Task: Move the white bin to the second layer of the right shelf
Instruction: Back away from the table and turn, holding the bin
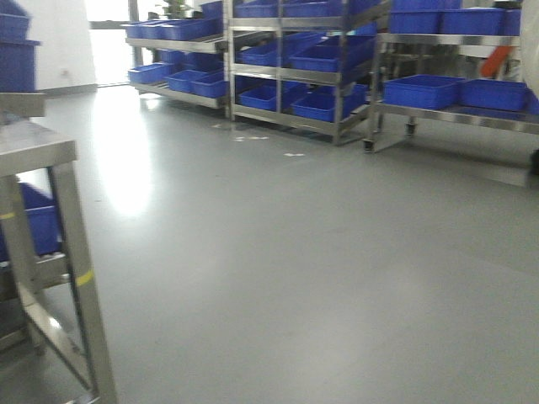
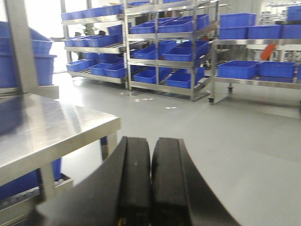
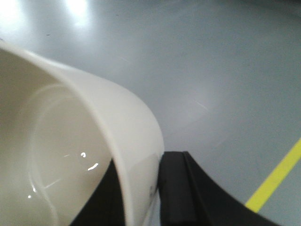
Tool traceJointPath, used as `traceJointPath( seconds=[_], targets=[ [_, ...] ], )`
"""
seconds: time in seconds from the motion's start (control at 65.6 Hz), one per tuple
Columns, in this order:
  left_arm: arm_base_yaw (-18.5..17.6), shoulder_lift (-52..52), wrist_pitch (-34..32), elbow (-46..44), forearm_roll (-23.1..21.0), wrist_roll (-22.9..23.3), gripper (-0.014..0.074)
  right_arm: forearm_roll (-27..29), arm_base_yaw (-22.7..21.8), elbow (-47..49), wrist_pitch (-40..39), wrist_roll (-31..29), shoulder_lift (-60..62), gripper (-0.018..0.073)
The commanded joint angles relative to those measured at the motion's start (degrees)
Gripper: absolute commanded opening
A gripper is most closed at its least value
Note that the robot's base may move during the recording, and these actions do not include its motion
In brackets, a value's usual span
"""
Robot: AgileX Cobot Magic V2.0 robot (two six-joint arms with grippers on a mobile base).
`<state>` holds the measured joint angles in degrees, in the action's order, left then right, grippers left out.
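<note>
The white bin fills the left of the right wrist view, glossy and cream-coloured, held above the grey floor. My right gripper is shut on its wall, one black finger inside the bin and one finger outside. In the left wrist view my left gripper is shut with nothing between its black pads, hanging over the floor beside a steel table. Steel racks stand across the room; the rightmost one carries blue crates. I cannot tell which tier is the right shelf second layer.
A steel table with a blue crate under it stands close at the left. Racks full of blue crates line the far wall. A yellow floor line runs at the lower right.
</note>
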<state>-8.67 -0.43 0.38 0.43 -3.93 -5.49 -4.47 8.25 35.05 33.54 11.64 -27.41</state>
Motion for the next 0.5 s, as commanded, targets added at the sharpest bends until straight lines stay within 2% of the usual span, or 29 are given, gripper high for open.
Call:
traceJointPath(
  seconds=[0.0, 0.488],
  targets=[
    [-0.1, -0.8, -5.0, 1.9, -0.3, 0.4, 0.0085, 0.0, -0.3, 1.8, -5.9, -0.1, -0.1, 0.0024],
    [-0.1, -0.8, -5.0, 1.9, -0.3, 0.4, 0.0085, 0.0, -0.3, 1.8, -5.9, -0.1, -0.1, 0.0024]
  ],
)
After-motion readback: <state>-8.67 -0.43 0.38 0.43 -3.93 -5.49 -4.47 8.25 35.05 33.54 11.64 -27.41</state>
